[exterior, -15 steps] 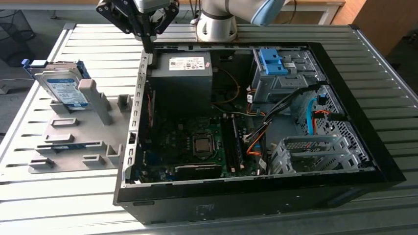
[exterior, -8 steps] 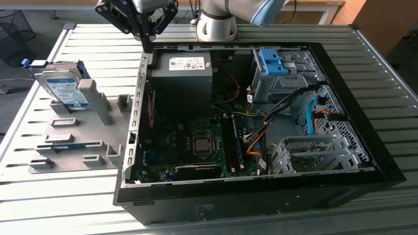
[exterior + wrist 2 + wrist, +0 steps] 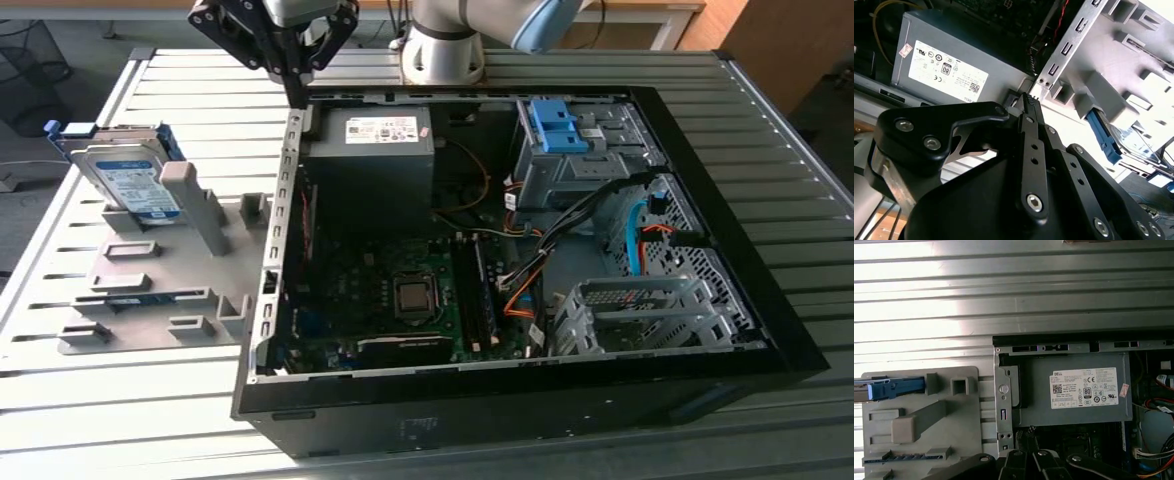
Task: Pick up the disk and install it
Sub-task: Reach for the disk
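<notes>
gripper (image 3: 292, 78) hovers closed over one computer case (image 3: 534, 415), one disk (image 3: 127, 180) well apart.

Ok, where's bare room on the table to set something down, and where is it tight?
Free: bare slatted table in front of the grey fixture, at the exterior view's left, and the strip behind the computer case. Crowded: the fixture's end with the disk, and the cables inside the case.

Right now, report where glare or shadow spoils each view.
Exterior view: glare bleaches the table slats on the exterior view's left, while the computer case interior sits in shadow. First wrist view: the table slats blow out white. Second wrist view: the gripper looms dark, the grey fixture overexposed.
</notes>
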